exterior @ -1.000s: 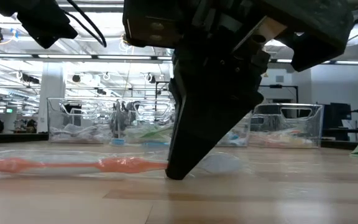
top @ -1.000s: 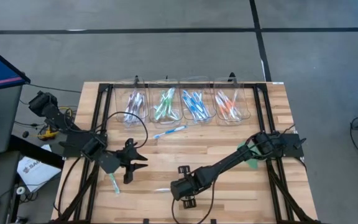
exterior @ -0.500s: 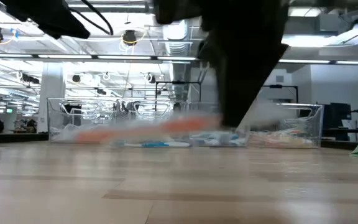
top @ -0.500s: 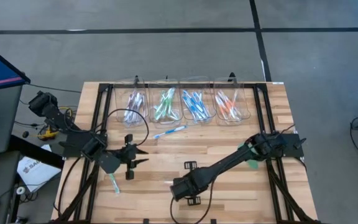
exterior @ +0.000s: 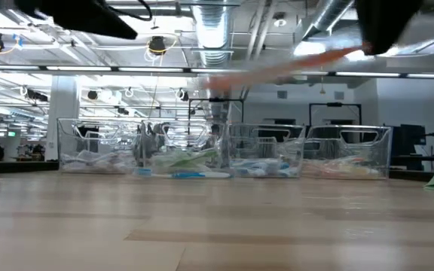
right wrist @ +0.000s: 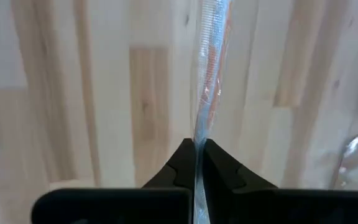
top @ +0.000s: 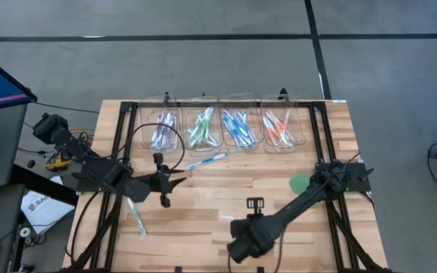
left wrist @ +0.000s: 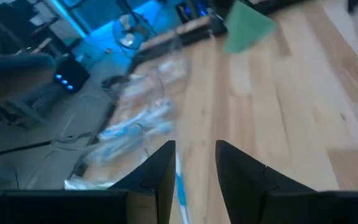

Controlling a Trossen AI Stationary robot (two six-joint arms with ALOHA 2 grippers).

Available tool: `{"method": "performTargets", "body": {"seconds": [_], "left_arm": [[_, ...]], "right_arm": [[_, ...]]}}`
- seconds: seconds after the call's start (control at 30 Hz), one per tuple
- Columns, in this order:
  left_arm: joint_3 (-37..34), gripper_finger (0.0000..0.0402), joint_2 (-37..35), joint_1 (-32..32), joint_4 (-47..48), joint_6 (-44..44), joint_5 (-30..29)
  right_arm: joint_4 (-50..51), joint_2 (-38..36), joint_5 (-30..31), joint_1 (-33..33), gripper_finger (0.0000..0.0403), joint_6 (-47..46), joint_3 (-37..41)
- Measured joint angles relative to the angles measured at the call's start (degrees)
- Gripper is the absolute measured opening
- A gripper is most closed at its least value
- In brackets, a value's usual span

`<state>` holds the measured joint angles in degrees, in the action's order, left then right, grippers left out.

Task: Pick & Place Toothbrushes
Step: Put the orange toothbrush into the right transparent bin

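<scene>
Low view's a smear up top. Right gripper (right wrist: pixel 196 163) is pinched onto an orange toothbrush (right wrist: pixel 211 68) sticking out past its fingertips. Left gripper (left wrist: pixel 194 163) sits part-open, holding nothing.

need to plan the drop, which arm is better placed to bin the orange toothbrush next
Right: the right gripper is shut on the wrapped orange toothbrush, lifted off the wooden table. The left gripper hovers by the loose blue toothbrush.

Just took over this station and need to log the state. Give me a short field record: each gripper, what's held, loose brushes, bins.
right gripper: shut on the orange toothbrush, lifted above the table's near edge
left gripper: open, empty, above the table's left side, pointing at the blue toothbrush
loose brushes: the blue toothbrush before the bins; the green toothbrush near the left edge
bins: four in a back row, sorted purple, green, blue, orange
green disc: by the right arm
</scene>
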<state>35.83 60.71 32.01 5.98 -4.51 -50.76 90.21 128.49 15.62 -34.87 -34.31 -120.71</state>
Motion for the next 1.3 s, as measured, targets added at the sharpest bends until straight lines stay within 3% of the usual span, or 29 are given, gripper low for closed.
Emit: {"method": "performTargets", "body": {"seconds": [0.1, 0.2, 0.4, 0.67, 0.8, 0.97, 1.1, 1.3], "left_arm": [[0.0, 0.0106, 0.0, -2.62, -4.24, -1.25, 0.36], [-0.01, 0.0106, 0.0, -6.26, -8.67, -8.04, 4.72], [-0.01, 0.0106, 0.0, -14.81, -20.51, -19.9, 18.39], [0.0, 0.0106, 0.0, -25.22, -27.28, -18.72, 35.29], [0.0, 0.0106, 0.0, -26.99, -27.52, -16.09, 38.46], [0.0, 0.0106, 0.0, -27.02, -27.53, -16.03, 38.66], [0.0, 0.0106, 0.0, -26.57, -27.5, -15.3, 38.64], [0.0, 0.0106, 0.0, -26.25, -27.5, -14.6, 38.67]], "right_arm": [[-0.11, -1.7, 4.29, -0.02, 0.0003, 2.94, 0.25], [-0.2, -5.05, 10.0, 0.29, 0.0003, 6.53, 0.29], [-0.32, -21.33, 20.0, 0.79, 0.0003, 8.61, 13.72], [-5.37, -51.01, 27.1, 11.03, 0.0004, -15.71, 43.12], [-14.3, -62.55, 26.63, 19.49, 0.0005, -19.53, 56.3], [-25.58, -70.58, 24.12, 33.52, 0.0005, -12.58, 65.39], [-33.67, -71.43, 17.66, 46.36, 0.0004, -3.86, 67.35], [-38.79, -65.84, 5.36, 62.0, 0.0005, 4.56, 67.56]]}}
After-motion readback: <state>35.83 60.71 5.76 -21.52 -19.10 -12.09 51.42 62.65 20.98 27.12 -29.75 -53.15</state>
